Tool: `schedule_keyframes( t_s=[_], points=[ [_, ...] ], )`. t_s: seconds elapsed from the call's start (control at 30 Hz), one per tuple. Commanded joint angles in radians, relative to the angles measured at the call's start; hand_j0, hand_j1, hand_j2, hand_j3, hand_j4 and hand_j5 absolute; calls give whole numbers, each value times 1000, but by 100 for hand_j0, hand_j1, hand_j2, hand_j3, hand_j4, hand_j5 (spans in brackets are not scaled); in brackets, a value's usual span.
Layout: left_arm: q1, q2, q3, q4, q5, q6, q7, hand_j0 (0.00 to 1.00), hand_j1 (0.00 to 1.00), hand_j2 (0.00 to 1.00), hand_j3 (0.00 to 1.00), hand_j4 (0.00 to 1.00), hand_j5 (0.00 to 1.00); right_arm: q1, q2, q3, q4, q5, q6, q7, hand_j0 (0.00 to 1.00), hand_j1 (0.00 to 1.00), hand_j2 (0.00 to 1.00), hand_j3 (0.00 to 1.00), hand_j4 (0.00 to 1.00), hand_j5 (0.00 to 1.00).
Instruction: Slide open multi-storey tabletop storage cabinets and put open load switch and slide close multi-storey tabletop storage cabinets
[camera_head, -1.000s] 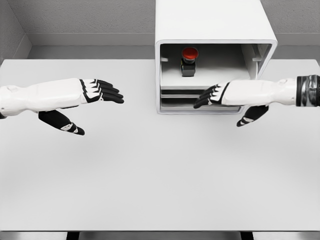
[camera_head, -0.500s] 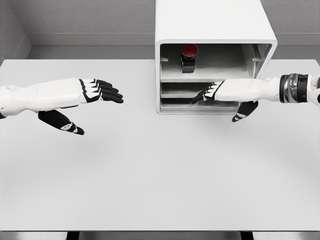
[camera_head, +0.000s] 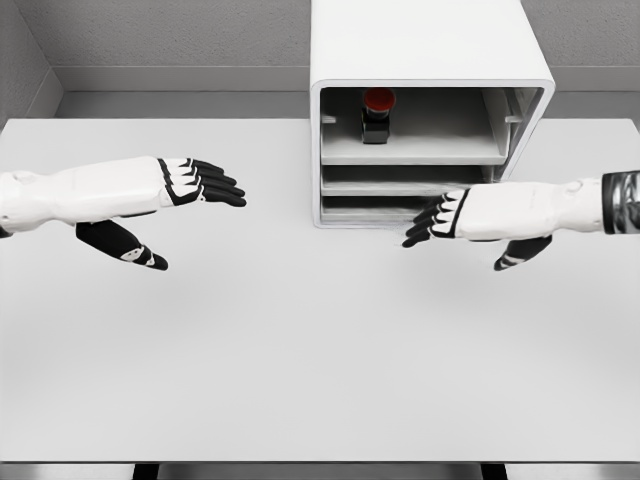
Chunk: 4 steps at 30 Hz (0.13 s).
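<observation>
The left robot hand (camera_head: 190, 183) hovers flat over the table (camera_head: 300, 350), fingers straight, holding nothing. The cabinet (camera_head: 430, 50) stands at the far edge; the switch (camera_head: 377, 115) sits on its top shelf. The right robot hand (camera_head: 450, 215), fingers extended and empty, floats just before the lowest shelf.

- The left hand (camera_head: 190, 185) is held flat, palm down, at the end of a white forearm that comes in from the left edge.
- Its four black fingers (camera_head: 222, 186) are straight and close together, pointing to the right.
- Its thumb (camera_head: 125, 246) hangs below the palm, angled down and to the right, well apart from the fingers.
- The right hand (camera_head: 455, 215) comes in from the right edge on a white forearm with a dark, ringed wrist (camera_head: 620, 189).
- Its fingers (camera_head: 425, 222) are straight and slightly fanned, pointing left and a little down, holding nothing.
- Its thumb (camera_head: 520, 254) sits under the palm, apart from the fingers.
</observation>
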Motion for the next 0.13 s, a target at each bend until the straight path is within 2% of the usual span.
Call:
schedule_keyframes(
  t_s=[0.0,0.1],
  points=[
    [0,3,-1,1,7,3,1,100,100,100,100,100,100,0,-34,-4,-3,-12,0,0,100,100,100,100,100,100],
    [2,3,-1,-1,9,3,-1,100,100,100,100,100,100,6,-44,-11,0,-12,0,0,100,100,100,100,100,100]
  ],
)
